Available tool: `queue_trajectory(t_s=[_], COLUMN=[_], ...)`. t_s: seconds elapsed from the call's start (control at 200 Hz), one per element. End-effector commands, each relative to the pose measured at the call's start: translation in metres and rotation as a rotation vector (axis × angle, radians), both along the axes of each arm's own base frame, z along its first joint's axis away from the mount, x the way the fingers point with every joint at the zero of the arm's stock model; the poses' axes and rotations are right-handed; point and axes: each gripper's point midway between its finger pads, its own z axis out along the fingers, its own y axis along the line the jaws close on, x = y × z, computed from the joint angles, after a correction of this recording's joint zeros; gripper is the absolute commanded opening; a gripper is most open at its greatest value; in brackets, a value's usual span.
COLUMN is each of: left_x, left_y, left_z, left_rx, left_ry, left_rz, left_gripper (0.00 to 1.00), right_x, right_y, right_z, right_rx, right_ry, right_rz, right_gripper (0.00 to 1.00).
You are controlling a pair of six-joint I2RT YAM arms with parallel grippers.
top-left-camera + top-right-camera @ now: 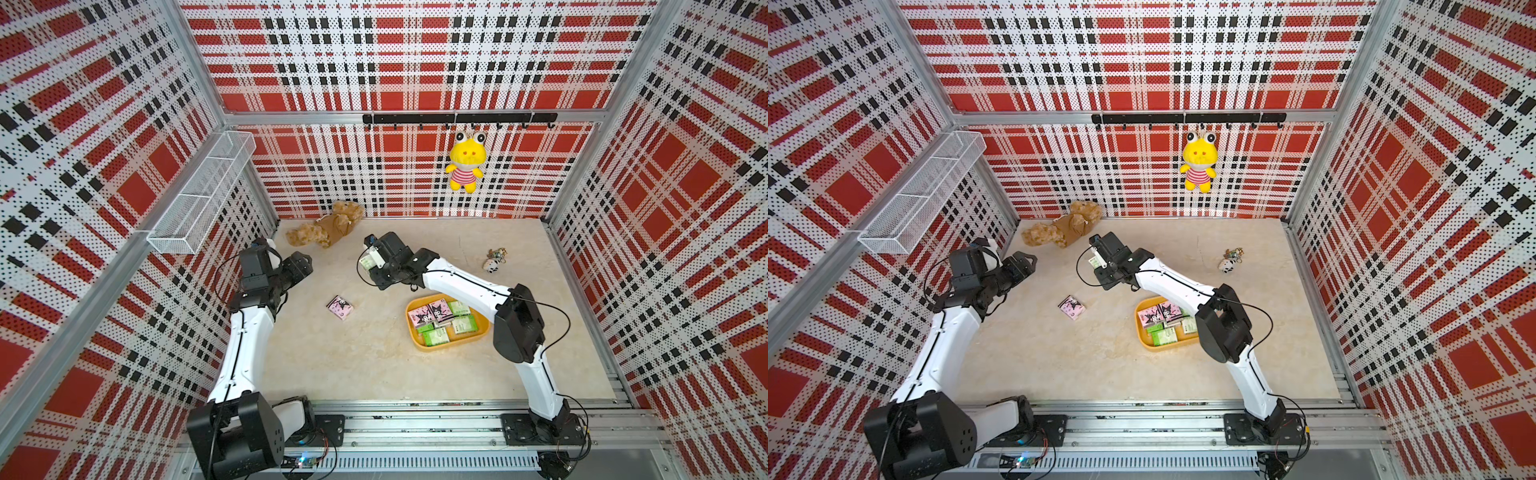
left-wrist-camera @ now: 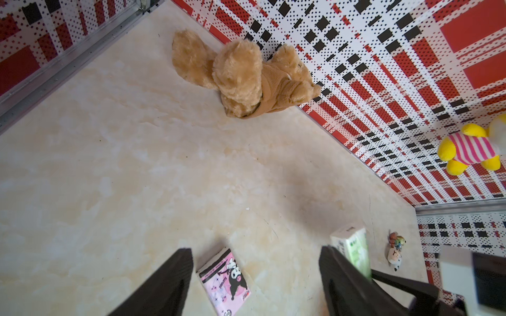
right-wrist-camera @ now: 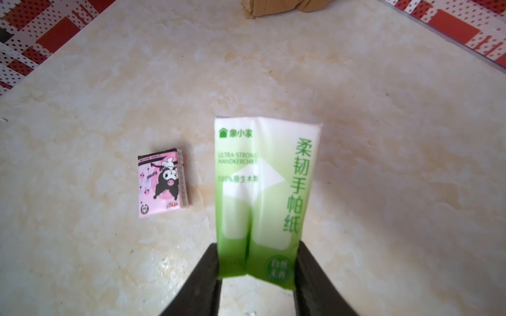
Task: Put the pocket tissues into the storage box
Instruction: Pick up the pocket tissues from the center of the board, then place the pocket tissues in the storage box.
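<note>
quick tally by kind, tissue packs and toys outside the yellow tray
pink tissue pack, on the table: 1
green tissue pack, in the right tool: 1
plush toys, brown teddy bear and yellow frog plush: 2
keychain toy: 1
total: 5

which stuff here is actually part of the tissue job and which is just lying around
Part of the job:
- green pack, held in the air
- pink pack, lying loose outside the box
- storage box
- packs already inside

Just lying about:
- brown teddy bear
- hanging yellow plush
- keychain toy
- wire basket
</note>
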Motion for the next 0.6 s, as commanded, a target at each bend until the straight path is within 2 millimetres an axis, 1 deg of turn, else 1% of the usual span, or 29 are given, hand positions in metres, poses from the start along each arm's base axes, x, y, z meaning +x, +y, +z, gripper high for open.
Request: queue_trajectory(t_s=[0.0, 0.06, 0.065, 0.23, 0.24, 0.256, 0.266, 0.341, 0.451, 0.561, 0.596], left_x=[-0.004, -0.004, -0.004, 0.001, 0.002, 0.002, 0.002, 0.004, 0.005, 0.006, 0.007], left_y=[-0.001, -0.002, -0.002, -0.008, -0.008, -0.009, -0.009, -0.013, -0.016, -0.019, -0.021], left_z=[0.012, 0.011, 0.011, 0.011, 0.011, 0.011, 0.011, 0.011, 0.009, 0.007, 0.007], left_rx=[-0.004, -0.005, -0.005, 0.0, 0.0, 0.0, 0.001, 0.005, 0.008, 0.005, 0.003], left_ry=[-0.03, -0.027, -0.027, -0.022, -0.022, -0.021, -0.021, -0.02, -0.014, -0.012, -0.012], left_rz=[0.001, 0.001, 0.001, -0.013, -0.012, -0.015, -0.015, -0.022, -0.025, -0.028, -0.031], left_gripper=[0.8, 0.8, 0.8, 0.8, 0.8, 0.8, 0.8, 0.8, 0.8, 0.8, 0.8], right_x=[-0.006, -0.016, -0.018, -0.044, -0.047, -0.048, -0.05, -0.062, -0.08, -0.093, -0.097], right_y=[-0.031, -0.054, -0.057, -0.125, -0.131, -0.134, -0.138, -0.165, -0.2, -0.225, -0.23], right_z=[0.025, 0.028, 0.025, 0.025, 0.023, 0.024, 0.021, 0.017, 0.009, -0.007, -0.012], right_rx=[0.03, 0.023, 0.018, 0.0, -0.005, -0.001, -0.006, -0.006, -0.009, -0.019, -0.02], right_ry=[-0.028, -0.026, -0.019, 0.005, 0.011, 0.012, 0.019, 0.033, 0.057, 0.092, 0.107], right_rz=[-0.063, -0.097, -0.098, -0.205, -0.213, -0.221, -0.228, -0.275, -0.334, -0.388, -0.398], right_gripper=[0.44, 0.44, 0.44, 0.45, 0.45, 0.45, 0.45, 0.45, 0.45, 0.46, 0.46])
